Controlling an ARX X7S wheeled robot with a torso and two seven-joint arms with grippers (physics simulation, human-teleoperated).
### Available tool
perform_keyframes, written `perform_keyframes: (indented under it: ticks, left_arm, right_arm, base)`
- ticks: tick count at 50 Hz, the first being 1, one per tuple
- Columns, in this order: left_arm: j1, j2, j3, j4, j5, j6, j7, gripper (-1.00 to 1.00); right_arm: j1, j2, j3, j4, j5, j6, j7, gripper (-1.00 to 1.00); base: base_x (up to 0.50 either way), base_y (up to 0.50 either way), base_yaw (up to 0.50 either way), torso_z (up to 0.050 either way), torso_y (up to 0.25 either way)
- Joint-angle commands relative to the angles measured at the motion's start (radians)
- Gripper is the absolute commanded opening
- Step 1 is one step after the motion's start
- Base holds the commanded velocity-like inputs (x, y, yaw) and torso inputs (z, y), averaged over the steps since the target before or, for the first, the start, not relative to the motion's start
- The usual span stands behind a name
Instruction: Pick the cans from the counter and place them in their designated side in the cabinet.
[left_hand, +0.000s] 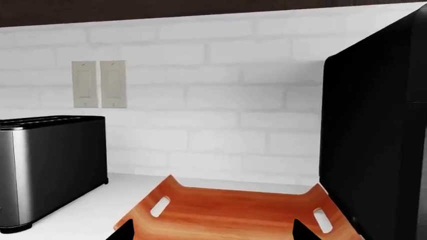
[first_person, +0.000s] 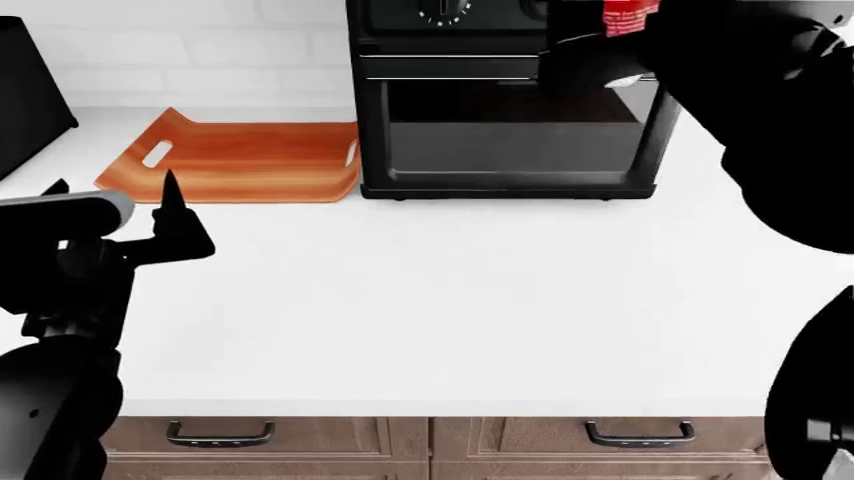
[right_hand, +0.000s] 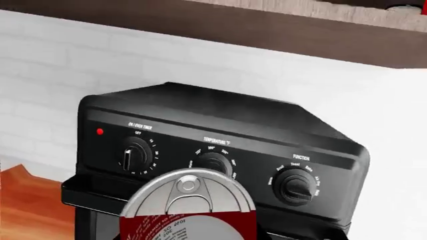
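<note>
the left gripper (first_person: 114, 190) hangs low over the left side of the broad white counter (first_person: 441, 310), its black fingers (first_person: 171, 195) pointing toward the far wall with an open gap between them; jaws spread, holding nothing. in the left wrist view only the two finger tips show at the frame's lower edge, over the orange wooden cutting board (left_hand: 233, 212).

the right gripper (first_person: 607, 50) is raised high in front of the upper right of the black toaster oven (first_person: 507, 140), and its arm is a black mass filling the right side of the head view. it carries a red can with a silver pull-tab lid (right_hand: 188, 202); in the head view only a red scrap of that can (first_person: 627, 14) shows at the top edge. the fingers themselves cannot be made out in any view, though the can is held clear of the counter, so the jaws are pinching it. the can's lower body is cut off in the right wrist view, and its label text is too small to read.

parts of other cans show at the upper right corner of the right wrist view. a dark wooden band (right_hand: 220, 27) runs above the white brick wall (left_hand: 227, 105); whether it belongs to the cabinet cannot be told.

a steel toaster (left_hand: 47, 170) stands at the far left, with a pair of beige wall switches (left_hand: 99, 84) above it. the board lies just beside the oven's left side. the counter's middle and near parts lie bare down to the brown drawer fronts (first_person: 427, 445).
</note>
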Motion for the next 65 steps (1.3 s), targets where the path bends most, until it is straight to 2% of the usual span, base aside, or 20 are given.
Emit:
perform_keyframes:
  ticks: [1, 6, 13, 17, 22, 24, 28, 32, 36, 44, 57, 65]
  left_arm:
    - [-0.005, -0.002, -0.001, 0.007, -0.007, -0.006, -0.004, 1.00]
    - [-0.008, -0.004, -0.003, 0.011, -0.010, -0.008, -0.007, 1.00]
    - [-0.014, -0.008, -0.002, 0.020, -0.014, -0.020, -0.011, 1.00]
    - [-0.020, -0.014, -0.006, 0.034, -0.022, -0.033, -0.014, 1.00]
    - [-0.060, -0.037, -0.025, 0.045, -0.085, -0.120, -0.001, 1.00]
    - [-0.113, -0.068, -0.022, 0.042, -0.108, -0.180, 0.007, 1.00]
    - [-0.253, -0.134, -0.002, 0.012, -0.155, -0.331, 0.020, 1.00]
    - [-0.359, -0.159, 0.007, -0.037, -0.187, -0.447, 0.010, 1.00]
    - [-0.444, -0.170, 0.008, -0.082, -0.211, -0.534, -0.001, 1.00]
    - [-0.542, -0.192, 0.021, -0.162, -0.211, -0.593, -0.006, 1.00]
    - [-0.565, -0.209, 0.003, -0.178, -0.204, -0.594, -0.021, 1.00]
    - [-0.564, -0.206, 0.003, -0.190, -0.193, -0.575, -0.027, 1.00]
  right_arm:
    - [0.333, 0.065, -0.091, 0.150, 0.184, 0.000, 0.127, -1.00]
    - [0.441, 0.067, -0.250, 0.248, -0.002, -0.122, -0.048, -1.00]
    - [0.655, 0.023, -0.450, 0.519, -0.211, -0.265, -0.278, -1.00]
    - [0.799, -0.030, -0.548, 0.735, -0.317, -0.360, -0.422, -1.00]
    - [0.956, -0.127, -0.657, 1.065, -0.448, -0.510, -0.619, -1.00]
    - [0.971, -0.188, -0.591, 1.177, -0.617, -0.542, -0.723, -1.00]
    - [0.971, -0.305, -0.297, 1.324, -1.078, -0.589, -0.919, -1.00]
    - [0.971, -0.359, -0.100, 1.368, -1.328, -0.626, -1.000, -1.00]
    - [0.971, -0.361, -0.087, 1.379, -1.347, -0.643, -1.002, -1.00]
    - [0.971, -0.361, -0.047, 1.431, -1.356, -0.681, -1.008, -1.00]
    - [0.971, -0.361, -0.039, 1.458, -1.317, -0.683, -1.016, -1.00]
    - [0.971, -0.361, -0.082, 1.493, -1.280, -0.698, -1.022, -1.00]
  base:
    - [0.00, 0.00, 0.00, 0.000, 0.000]
    - [0.00, 0.00, 0.00, 0.000, 0.000]
    - [0.00, 0.00, 0.00, 0.001, 0.000]
    - [0.00, 0.00, 0.00, 0.000, 0.000]
    - [0.00, 0.00, 0.00, 0.000, 0.000]
    - [0.00, 0.00, 0.00, 0.000, 0.000]
    - [0.00, 0.00, 0.00, 0.000, 0.000]
    - [0.00, 0.00, 0.00, 0.000, 0.000]
    - [0.00, 0.00, 0.00, 0.000, 0.000]
    - [0.00, 0.00, 0.00, 0.000, 0.000]
    - [0.00, 0.00, 0.00, 0.000, 0.001]
    - [-0.07, -0.21, 0.00, 0.000, 0.001]
